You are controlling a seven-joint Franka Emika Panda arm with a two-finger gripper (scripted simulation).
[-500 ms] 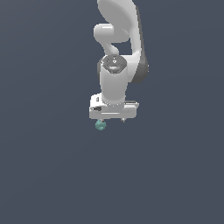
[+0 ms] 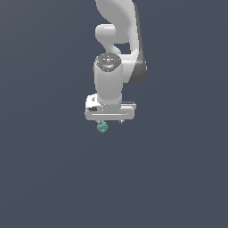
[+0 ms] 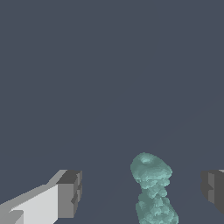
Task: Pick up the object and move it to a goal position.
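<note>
The white arm [image 2: 116,49] was seen reaching down over a plain dark grey surface [image 2: 44,178]. The teal-green object [image 2: 102,127] was seen just below the gripper [image 2: 110,121], slightly toward the exterior view's left of the gripper's middle. In the wrist view, the jaws were held spread apart, with the lumpy object [image 3: 152,188] standing between the two dark finger pads [image 3: 70,193] and touched by neither; it lay nearer one pad than the other. Whether the object rested on the surface could not be told.
</note>
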